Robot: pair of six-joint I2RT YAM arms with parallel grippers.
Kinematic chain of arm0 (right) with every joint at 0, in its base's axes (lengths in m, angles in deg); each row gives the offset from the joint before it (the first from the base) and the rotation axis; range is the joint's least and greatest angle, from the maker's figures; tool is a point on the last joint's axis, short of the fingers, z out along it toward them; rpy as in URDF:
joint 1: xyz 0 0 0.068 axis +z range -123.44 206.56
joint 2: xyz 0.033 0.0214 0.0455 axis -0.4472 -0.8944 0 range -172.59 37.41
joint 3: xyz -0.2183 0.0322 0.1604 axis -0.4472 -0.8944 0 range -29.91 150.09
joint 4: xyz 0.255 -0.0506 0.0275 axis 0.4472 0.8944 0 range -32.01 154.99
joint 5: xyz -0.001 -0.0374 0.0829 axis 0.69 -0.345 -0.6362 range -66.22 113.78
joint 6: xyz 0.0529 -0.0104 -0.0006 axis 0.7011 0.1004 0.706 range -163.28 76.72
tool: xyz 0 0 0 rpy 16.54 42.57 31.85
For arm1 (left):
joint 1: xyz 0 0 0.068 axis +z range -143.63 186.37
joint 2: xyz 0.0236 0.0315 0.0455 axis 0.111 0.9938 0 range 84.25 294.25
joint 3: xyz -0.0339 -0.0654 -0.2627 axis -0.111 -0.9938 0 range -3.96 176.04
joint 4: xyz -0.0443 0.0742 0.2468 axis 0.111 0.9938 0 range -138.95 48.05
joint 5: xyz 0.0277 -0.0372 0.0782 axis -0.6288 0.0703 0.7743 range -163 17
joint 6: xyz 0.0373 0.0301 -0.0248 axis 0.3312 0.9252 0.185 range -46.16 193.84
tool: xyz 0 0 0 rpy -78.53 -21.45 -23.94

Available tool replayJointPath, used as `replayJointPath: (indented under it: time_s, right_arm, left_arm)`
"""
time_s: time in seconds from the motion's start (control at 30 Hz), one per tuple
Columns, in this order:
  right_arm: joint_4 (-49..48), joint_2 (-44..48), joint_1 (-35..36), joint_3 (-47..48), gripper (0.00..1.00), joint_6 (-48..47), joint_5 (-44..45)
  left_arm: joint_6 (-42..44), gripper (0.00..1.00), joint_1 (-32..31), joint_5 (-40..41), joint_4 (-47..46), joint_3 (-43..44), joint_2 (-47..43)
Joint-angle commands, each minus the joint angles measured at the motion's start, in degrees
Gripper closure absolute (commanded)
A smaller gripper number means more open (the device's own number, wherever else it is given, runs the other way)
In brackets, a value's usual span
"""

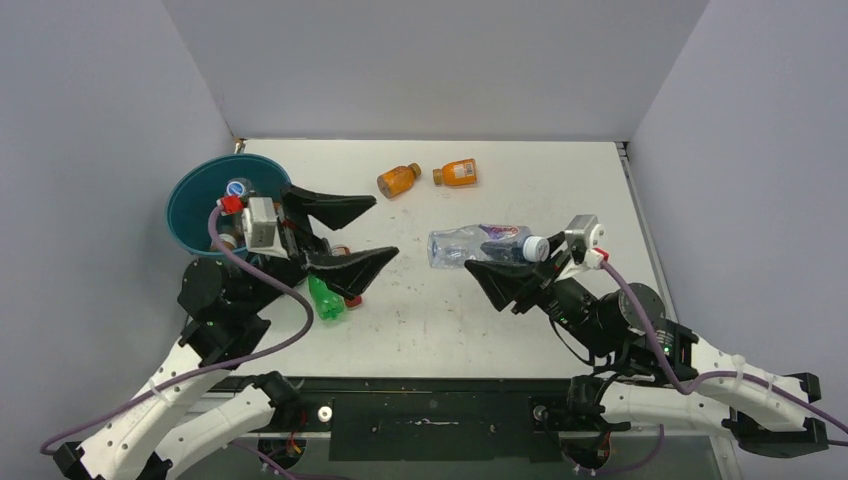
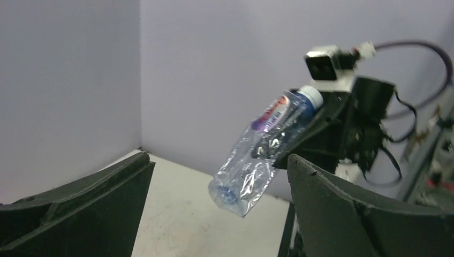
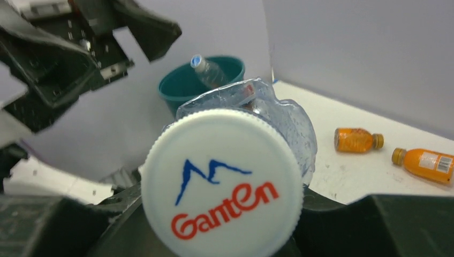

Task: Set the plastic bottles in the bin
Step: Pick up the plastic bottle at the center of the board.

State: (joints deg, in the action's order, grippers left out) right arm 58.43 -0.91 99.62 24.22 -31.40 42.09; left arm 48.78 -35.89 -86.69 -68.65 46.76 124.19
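My right gripper (image 1: 485, 256) is shut on a crumpled clear plastic bottle (image 1: 472, 243) with a blue label, held above the table's middle. Its white cap (image 3: 222, 184) fills the right wrist view, and the bottle (image 2: 262, 147) hangs tilted in the left wrist view. My left gripper (image 1: 386, 228) stands open and empty beside the teal bin (image 1: 195, 215), its fingers (image 2: 80, 209) wide apart. A clear blue-capped bottle (image 3: 207, 69) leans inside the bin (image 3: 184, 88). Two orange bottles (image 1: 398, 179) (image 1: 456, 173) lie at the far middle. A green bottle (image 1: 325, 299) lies under the left arm.
Grey walls close the table on three sides, and the bin sits in the far left corner. Something red (image 1: 353, 300) shows beside the green bottle, mostly hidden by the left finger. The orange bottles (image 3: 356, 140) (image 3: 428, 163) lie near the back wall.
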Motion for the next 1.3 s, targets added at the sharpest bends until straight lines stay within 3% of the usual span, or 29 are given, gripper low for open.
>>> replayJointPath:
  time_s: [0.0, 0.17, 0.4, 0.57, 0.83, 1.03, 1.07, 1.2, 1.27]
  right_arm:
    - [23.79, -3.19, -0.44, 4.21, 0.95, 0.84, -11.80]
    - [21.25, -3.47, -0.40, 3.47, 0.95, 0.58, -20.71]
    - [16.28, -6.15, -0.40, 3.32, 0.95, -1.00, -30.27]
    - [14.57, -7.45, -0.43, 3.73, 0.95, -1.80, -31.97]
    - [12.46, -8.23, -0.41, 4.26, 0.95, -1.95, -31.73]
    - [8.77, -6.30, -0.43, 1.75, 0.95, -0.54, -29.75]
    - [7.88, -5.85, -0.44, 1.14, 0.92, -0.05, -29.00]
    - [3.39, -3.78, -0.45, -2.37, 0.35, 2.89, -26.05]
    - [-2.13, -2.38, -0.42, -5.63, 0.24, 4.86, -23.66]
  left_arm:
    - [15.63, 0.04, 0.09, -29.71, 25.94, 7.57, 7.30]
    - [19.82, 0.04, -0.86, -36.35, 28.40, 7.75, 9.45]
    - [28.78, 0.04, -4.44, -34.83, 34.27, 6.32, 8.92]
    - [31.52, 0.01, -7.32, -35.23, 37.53, 6.24, 9.33]
    - [29.56, 0.41, -8.88, -39.52, 37.10, 6.12, 11.29]
    - [23.87, 0.91, -9.00, -40.52, 29.33, 3.35, 10.21]
    - [22.20, 0.98, -8.98, -40.27, 27.21, 2.63, 9.84]
    - [14.93, 1.00, -9.03, -38.20, 15.21, -1.23, 7.83]
    - [10.22, 1.00, -8.98, -35.87, 7.50, -4.00, 6.73]
